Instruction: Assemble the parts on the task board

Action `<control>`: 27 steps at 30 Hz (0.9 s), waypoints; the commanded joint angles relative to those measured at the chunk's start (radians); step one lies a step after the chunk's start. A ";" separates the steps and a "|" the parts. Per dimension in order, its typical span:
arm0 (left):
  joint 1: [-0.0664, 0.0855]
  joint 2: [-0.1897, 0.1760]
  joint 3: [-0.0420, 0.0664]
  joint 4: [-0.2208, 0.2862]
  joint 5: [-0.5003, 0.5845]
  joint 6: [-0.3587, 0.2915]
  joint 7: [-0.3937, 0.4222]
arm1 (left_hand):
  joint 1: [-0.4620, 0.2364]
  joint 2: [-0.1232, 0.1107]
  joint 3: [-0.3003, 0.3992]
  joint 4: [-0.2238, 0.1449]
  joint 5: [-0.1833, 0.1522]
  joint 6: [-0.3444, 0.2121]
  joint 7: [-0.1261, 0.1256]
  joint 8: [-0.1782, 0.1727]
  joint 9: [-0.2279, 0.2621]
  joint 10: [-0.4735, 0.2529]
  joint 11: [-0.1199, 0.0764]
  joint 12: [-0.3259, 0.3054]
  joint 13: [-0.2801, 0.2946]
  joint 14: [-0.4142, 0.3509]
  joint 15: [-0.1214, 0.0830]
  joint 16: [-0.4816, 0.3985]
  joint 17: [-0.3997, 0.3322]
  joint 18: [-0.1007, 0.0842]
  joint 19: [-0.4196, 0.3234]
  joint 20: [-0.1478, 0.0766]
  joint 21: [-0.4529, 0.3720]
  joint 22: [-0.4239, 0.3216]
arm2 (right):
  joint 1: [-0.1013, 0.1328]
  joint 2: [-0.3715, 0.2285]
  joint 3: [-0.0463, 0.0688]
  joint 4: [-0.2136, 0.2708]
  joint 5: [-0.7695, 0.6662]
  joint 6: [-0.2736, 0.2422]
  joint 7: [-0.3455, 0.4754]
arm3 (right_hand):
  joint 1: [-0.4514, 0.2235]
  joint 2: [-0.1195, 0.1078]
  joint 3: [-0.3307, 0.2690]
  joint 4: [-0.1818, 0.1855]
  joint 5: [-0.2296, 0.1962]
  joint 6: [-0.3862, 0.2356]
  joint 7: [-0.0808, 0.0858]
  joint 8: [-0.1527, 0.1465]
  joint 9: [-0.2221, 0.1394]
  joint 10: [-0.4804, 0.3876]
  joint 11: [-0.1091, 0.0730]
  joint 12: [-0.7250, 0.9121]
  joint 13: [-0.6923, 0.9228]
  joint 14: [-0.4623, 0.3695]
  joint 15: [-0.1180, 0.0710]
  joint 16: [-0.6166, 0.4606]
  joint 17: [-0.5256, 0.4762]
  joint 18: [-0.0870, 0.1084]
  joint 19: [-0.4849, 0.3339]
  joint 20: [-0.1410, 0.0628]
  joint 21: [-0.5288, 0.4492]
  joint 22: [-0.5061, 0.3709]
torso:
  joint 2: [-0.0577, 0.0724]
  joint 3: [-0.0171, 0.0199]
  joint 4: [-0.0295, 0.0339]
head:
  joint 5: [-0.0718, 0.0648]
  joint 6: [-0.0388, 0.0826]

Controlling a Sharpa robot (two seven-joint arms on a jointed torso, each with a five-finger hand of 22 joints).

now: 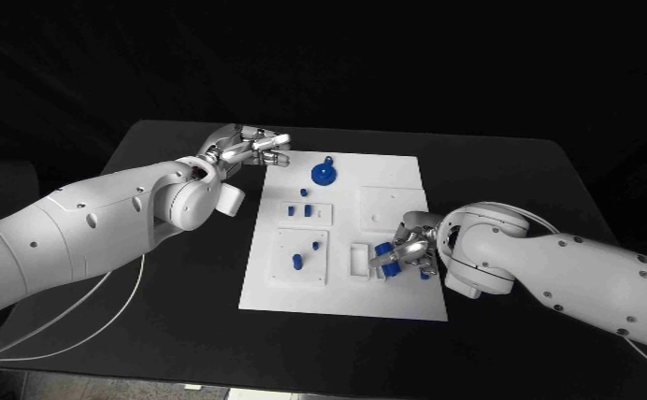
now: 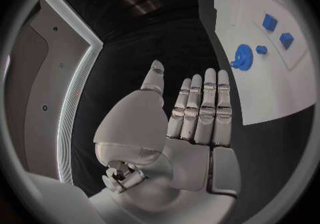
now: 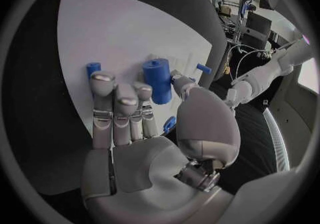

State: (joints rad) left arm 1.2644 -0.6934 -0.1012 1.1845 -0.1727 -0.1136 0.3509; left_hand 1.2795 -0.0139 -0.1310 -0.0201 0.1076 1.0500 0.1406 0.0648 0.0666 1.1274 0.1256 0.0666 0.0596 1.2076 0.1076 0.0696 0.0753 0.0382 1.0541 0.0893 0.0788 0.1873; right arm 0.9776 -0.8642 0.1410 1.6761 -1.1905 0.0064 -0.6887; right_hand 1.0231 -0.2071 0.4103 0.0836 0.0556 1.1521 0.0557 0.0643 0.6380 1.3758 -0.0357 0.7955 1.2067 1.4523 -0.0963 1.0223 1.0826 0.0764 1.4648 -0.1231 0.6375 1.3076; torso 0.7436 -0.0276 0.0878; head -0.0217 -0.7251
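Fingers [image 3: 117, 101] around blue cylinder [image 3: 157, 80]

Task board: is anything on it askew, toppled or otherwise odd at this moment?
Nothing stands out. The task board lies flat and square on the table, with small blue parts and the blue round part resting on it. The right hand holds a blue cylinder over the board's near right; the left hand hangs open beside its far left corner.

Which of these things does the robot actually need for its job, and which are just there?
For the job:
task board
blue cylinder, held by the right hand
blue round part
small blue parts
left hand, open

Just there:
black table
white cable
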 commanded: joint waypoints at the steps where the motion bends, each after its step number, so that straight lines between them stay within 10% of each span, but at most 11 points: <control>1: 0.000 0.003 0.001 0.000 -0.007 0.019 0.003 | -0.001 -0.007 0.002 0.006 -0.006 -0.009 0.000 -0.001 -0.001 -0.003 0.003 -0.001 0.001 -0.004 0.001 -0.002 0.002 0.002 -0.002 0.003 0.002 -0.002 | -0.015 0.005 -0.018 -0.012 0.007 0.020 -0.029 | 0.042 0.033 0.007 -0.035 0.034 0.019 -0.003 0.000 -0.433 0.000 -0.004 -0.007 -0.007 0.006 -0.003 0.002 0.002 -0.007 0.051 0.003 0.005 0.065 | 0.000 0.0007 0.0003 | 0.001 0.001; 11: 0.000 0.002 0.001 -0.003 -0.007 0.020 -0.002 | 0.000 0.000 -0.001 0.003 -0.006 -0.008 -0.001 -0.001 -0.001 -0.003 0.003 -0.001 0.001 -0.004 0.001 -0.003 0.002 0.002 -0.001 0.002 0.003 -0.005 | -0.014 -0.017 -0.023 -0.001 0.057 -0.045 -0.008 | 0.056 0.099 0.024 -0.129 0.083 0.078 -0.026 -0.001 -0.433 0.012 -0.019 -0.002 -0.015 0.007 -0.010 0.004 0.004 -0.019 0.052 -0.005 0.019 0.070 | 0.000 0.0014 -0.0007 | 0.006 0.000; 27: 0.001 0.007 0.001 -0.017 -0.008 0.016 -0.004 | -0.005 0.008 -0.008 0.002 -0.005 -0.011 0.000 -0.002 -0.001 -0.006 0.004 -0.002 0.001 -0.004 0.001 -0.002 0.002 0.002 0.000 0.002 0.005 -0.010 | 0.044 -0.046 0.005 0.058 0.176 -0.071 0.014 | 0.034 0.131 -0.010 -0.161 0.089 0.100 -0.033 -0.001 -0.435 0.019 -0.022 -0.008 -0.026 0.008 -0.010 0.017 0.016 -0.025 0.052 -0.005 0.039 0.074 | 0.000 0.0006 0.0000 | 0.005 0.005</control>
State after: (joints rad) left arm 1.2644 -0.6891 -0.1012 1.1668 -0.1776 -0.1085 0.3424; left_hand 1.2796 -0.0139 -0.1337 -0.0174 0.1076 1.0429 0.1408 0.0648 0.0666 1.1275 0.1256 0.0666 0.0596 1.2076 0.1075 0.0696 0.0760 0.0381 1.0541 0.0893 0.0788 0.1784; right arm 1.0204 -0.9108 0.1458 1.7295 -1.0611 -0.0662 -0.6732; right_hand 1.0253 -0.1192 0.4043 -0.0772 0.1397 1.2422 0.0235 0.0608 0.2030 1.3885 -0.0590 0.7887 1.1819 1.4614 -0.1019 1.0356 1.0981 0.0606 1.4648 -0.1230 0.6695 1.3075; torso 0.7432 -0.0267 0.0864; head -0.0167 -0.7210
